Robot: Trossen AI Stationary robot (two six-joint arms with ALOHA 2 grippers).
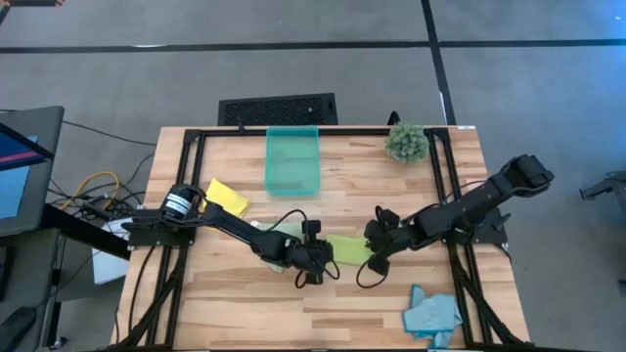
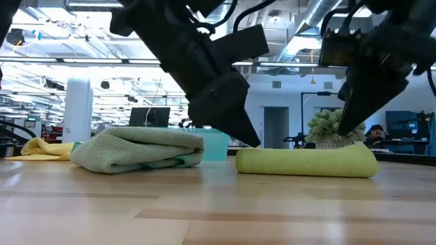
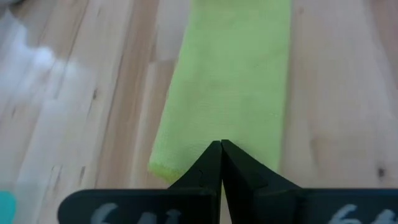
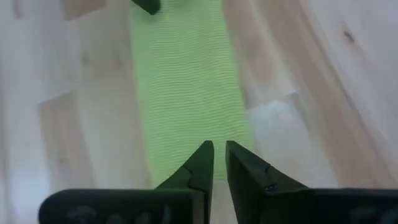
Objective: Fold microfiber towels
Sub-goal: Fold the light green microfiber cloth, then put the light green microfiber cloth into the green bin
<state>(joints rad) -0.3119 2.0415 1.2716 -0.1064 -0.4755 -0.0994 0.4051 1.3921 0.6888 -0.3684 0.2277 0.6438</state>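
A lime green towel point(image 1: 348, 246) lies folded into a narrow strip point(image 2: 306, 162) on the table between my two grippers. My left gripper point(image 3: 221, 147) is shut, its tips over the strip's left end point(image 2: 246, 158). My right gripper point(image 4: 219, 148) stands narrowly open just above the strip's right end, nothing between its fingers. A folded pale green towel point(image 2: 139, 151) rests flat beside the left arm. A yellow towel point(image 1: 227, 197) lies at the far left, and a crumpled light blue one point(image 1: 431, 313) sits at the near right. My left gripper's shut fingertips point(image 3: 211, 155) slant down from the table's left at the lime strip's end point(image 3: 171, 163). No cloth shows between them. I cannot tell whether they touch the towel.
A translucent teal bin point(image 1: 293, 161) stands at the far middle and a small spiky plant point(image 1: 406, 143) at the far right. Black frame rails point(image 1: 191, 186) run along the table's sides. Bare wood shows along the near edge point(image 1: 293, 318).
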